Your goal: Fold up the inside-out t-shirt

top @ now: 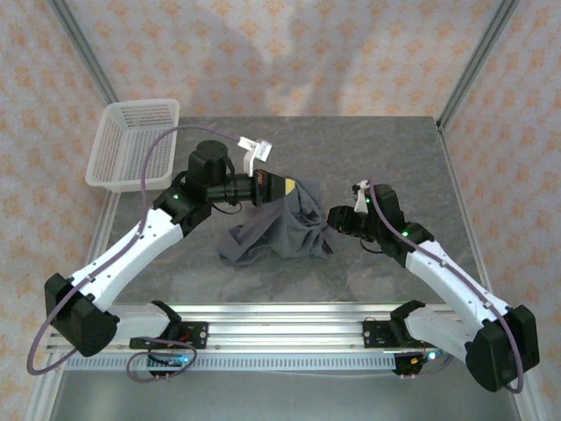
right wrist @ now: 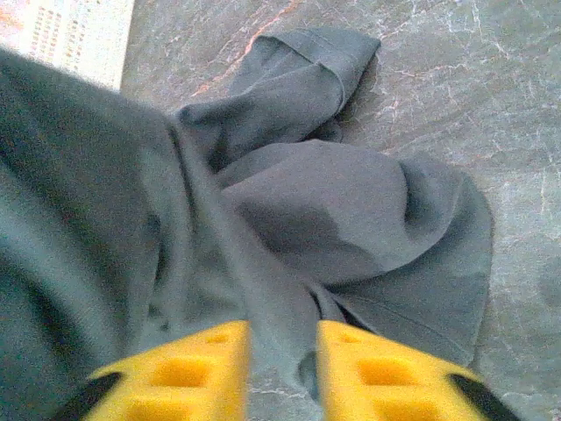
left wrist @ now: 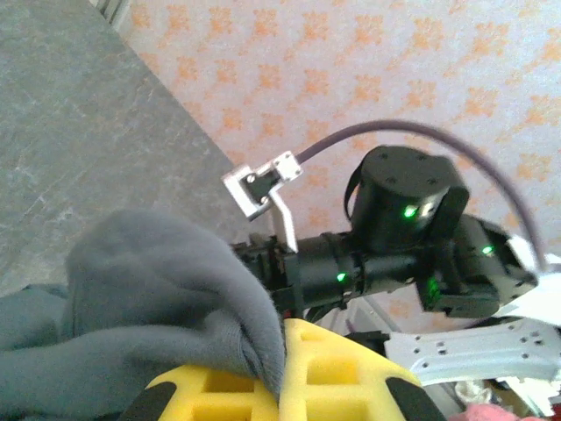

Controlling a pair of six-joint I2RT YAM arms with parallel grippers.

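A white mesh basket sits well to the left of the left pincer, at the far corner of the grey bench. The left pincer is pressed together on a raised fold of the dark grey t-shirt, with the cloth squeezed between its yellow fingers. Below that grip the t-shirt lies crumpled on the bench, between the two pincers. Just right of the heap, the right pincer is spread partway. Cloth runs loosely through the gap between its yellow fingers.
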